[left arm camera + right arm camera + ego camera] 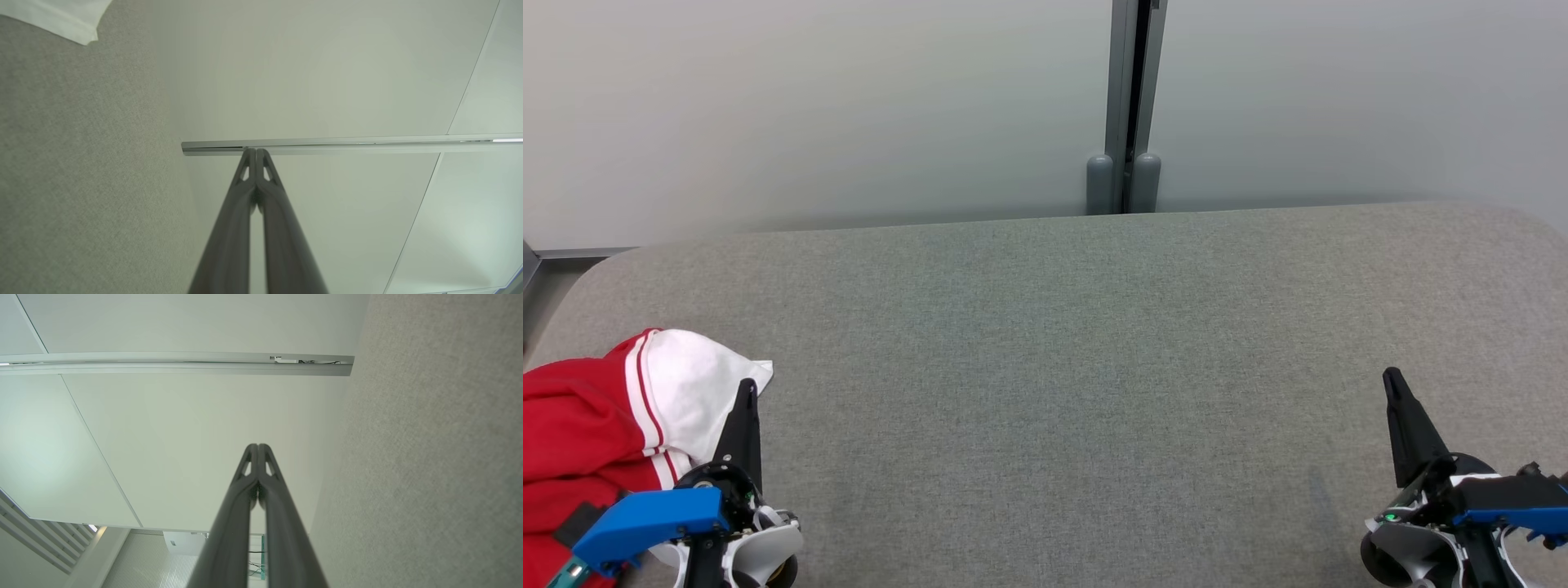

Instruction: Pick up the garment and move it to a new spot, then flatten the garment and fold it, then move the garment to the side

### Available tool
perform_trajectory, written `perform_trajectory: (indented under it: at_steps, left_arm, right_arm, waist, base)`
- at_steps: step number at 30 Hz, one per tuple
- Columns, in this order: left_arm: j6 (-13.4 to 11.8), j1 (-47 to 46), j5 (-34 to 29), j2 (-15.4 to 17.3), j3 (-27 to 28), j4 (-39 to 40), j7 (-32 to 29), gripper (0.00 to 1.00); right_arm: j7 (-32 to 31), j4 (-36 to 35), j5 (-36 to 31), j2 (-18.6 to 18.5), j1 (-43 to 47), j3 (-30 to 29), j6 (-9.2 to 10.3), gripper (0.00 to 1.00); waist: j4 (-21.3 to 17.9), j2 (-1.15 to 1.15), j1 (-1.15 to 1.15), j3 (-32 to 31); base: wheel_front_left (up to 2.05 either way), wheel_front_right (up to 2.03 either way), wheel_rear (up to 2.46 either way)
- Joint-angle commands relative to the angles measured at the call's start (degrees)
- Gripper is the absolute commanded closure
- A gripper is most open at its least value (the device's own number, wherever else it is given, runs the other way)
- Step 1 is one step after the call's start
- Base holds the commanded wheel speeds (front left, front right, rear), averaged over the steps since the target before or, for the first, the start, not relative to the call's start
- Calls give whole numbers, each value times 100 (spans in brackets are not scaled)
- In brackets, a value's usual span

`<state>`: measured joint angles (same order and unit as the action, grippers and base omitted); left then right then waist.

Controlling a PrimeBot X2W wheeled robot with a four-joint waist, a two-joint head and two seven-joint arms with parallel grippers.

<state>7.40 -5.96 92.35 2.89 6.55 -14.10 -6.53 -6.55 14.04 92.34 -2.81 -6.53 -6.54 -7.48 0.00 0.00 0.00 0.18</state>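
Lying crumpled, garment (588, 425), closed left gripper (745, 390) nearby

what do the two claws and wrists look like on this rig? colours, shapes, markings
Left claw and right claw match: two long dark fingers tapering to a point, each with a small triangular cutout near the tip. Behind each sits a blue housing over a rounded white shell. A green light glows at the right wrist. No lettering legible.

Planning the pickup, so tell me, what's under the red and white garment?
The garment lies bunched on the grey fabric surface, near its left end. Anything beneath the folds is covered, and the cloth runs past the picture's edge.
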Motion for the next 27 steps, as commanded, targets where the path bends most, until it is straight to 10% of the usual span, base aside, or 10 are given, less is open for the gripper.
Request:
perform_trajectory:
  at_steps: [1,2,27]
  left_arm:
    - [24,-54,14,-3,7,26,-21,100]
    - [0,0,0,0,0,0,0,0]
    - [1,-110,-1945,40,-211,-310,605,0]
  right_arm:
    - [-15,-19,16,-13,66,-10,-2,100]
    - [0,0,0,0,0,0,0,0]
    - [601,147,-1346,-252,-191,327,0,0]
  waist:
    - [0,0,0,0]
    - [0,0,0,0]
    - [-5,0,0,39]
  base:
    - [0,0,0]
    - [0,0,0]
    - [0,0,0]
